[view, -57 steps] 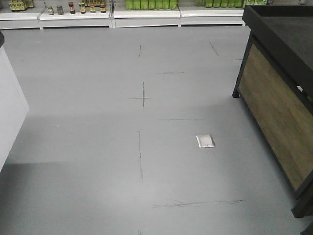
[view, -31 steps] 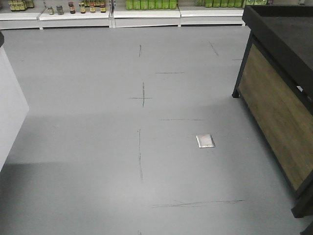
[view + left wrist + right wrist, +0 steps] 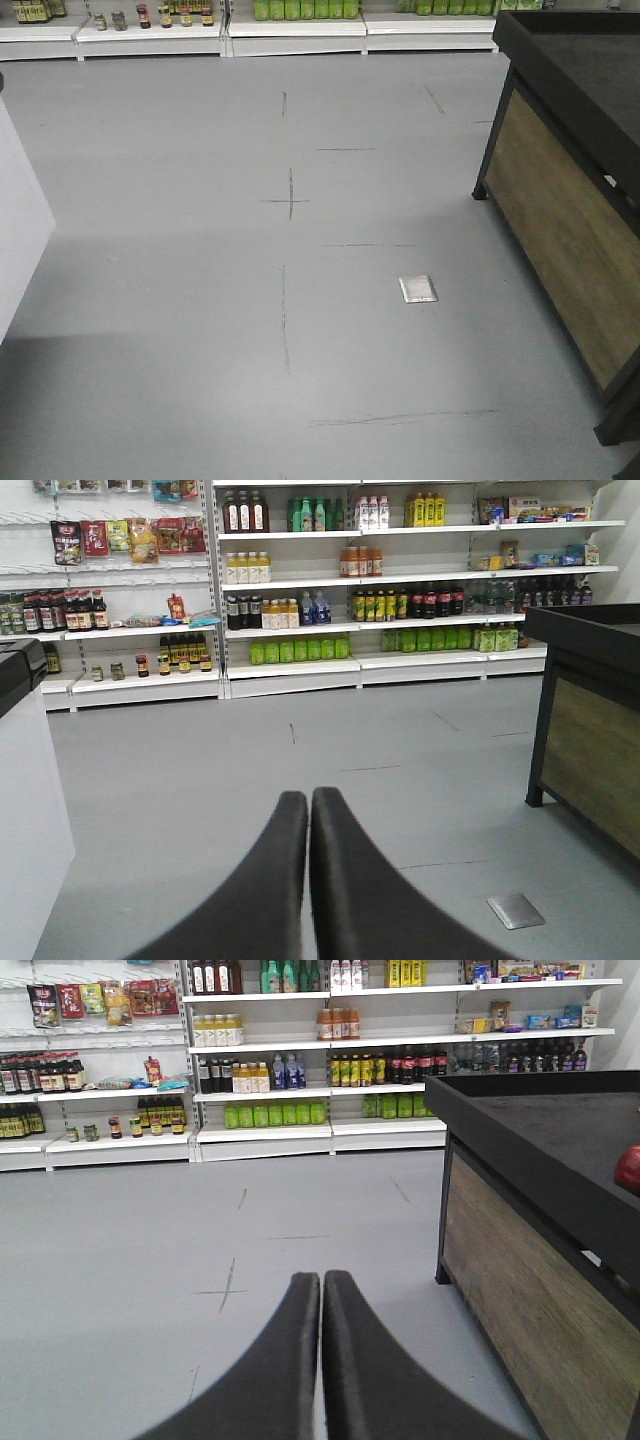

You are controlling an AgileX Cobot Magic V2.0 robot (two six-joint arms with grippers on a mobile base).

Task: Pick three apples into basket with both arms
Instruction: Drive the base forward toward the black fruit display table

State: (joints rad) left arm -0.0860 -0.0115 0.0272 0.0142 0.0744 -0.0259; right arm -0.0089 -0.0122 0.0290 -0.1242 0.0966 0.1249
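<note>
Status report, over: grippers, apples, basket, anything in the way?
Left gripper shut, empty; right gripper shut, empty. One apple in sight on black stand; basket not in view. Only a floor plate ahead.

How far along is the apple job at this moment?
Nothing looks done: no basket is in view. Nothing is in hand: the left hand and the right hand are shut and empty. One red apple shows on the black stand. All the picking is left.
</note>
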